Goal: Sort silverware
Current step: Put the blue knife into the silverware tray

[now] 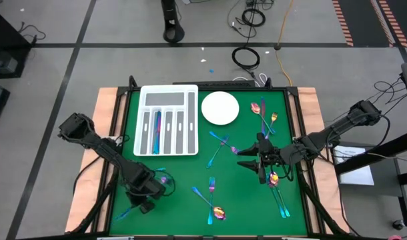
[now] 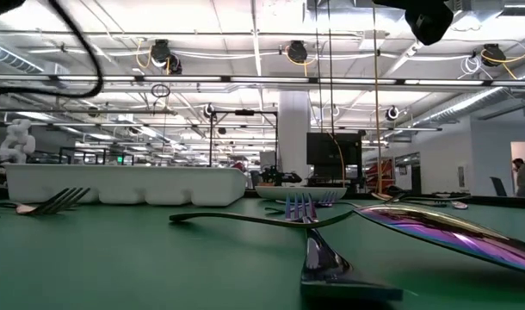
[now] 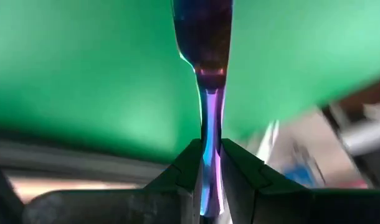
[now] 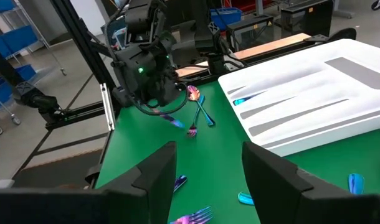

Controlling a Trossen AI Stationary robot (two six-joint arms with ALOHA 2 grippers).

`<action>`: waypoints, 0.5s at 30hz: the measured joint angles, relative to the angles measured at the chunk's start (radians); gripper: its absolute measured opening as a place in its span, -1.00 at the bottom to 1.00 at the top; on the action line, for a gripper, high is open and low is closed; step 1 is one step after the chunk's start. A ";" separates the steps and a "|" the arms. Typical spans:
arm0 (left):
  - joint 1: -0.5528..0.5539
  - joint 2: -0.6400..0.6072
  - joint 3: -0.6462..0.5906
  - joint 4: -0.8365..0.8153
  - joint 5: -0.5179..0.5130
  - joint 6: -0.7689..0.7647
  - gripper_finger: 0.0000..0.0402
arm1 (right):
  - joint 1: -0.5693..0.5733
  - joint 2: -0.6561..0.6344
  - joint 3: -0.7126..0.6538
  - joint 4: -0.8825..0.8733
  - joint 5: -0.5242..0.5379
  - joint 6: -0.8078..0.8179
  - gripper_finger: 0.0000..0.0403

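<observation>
Silverware lies spread over the green table, near the round white plate and the white tray. One blue piece lies in a tray slot. The left gripper is low at the table's near left corner. Its two fingers pinch the thin shiny handle of one piece, a knife. The right gripper hangs over the right side of the table with its fingers spread apart, holding nothing. Forks and spoons lie around it.
</observation>
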 joint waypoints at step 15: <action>-0.075 0.000 0.060 0.006 -0.445 0.064 -0.74 | 0.000 0.000 0.000 0.000 0.000 0.000 -0.15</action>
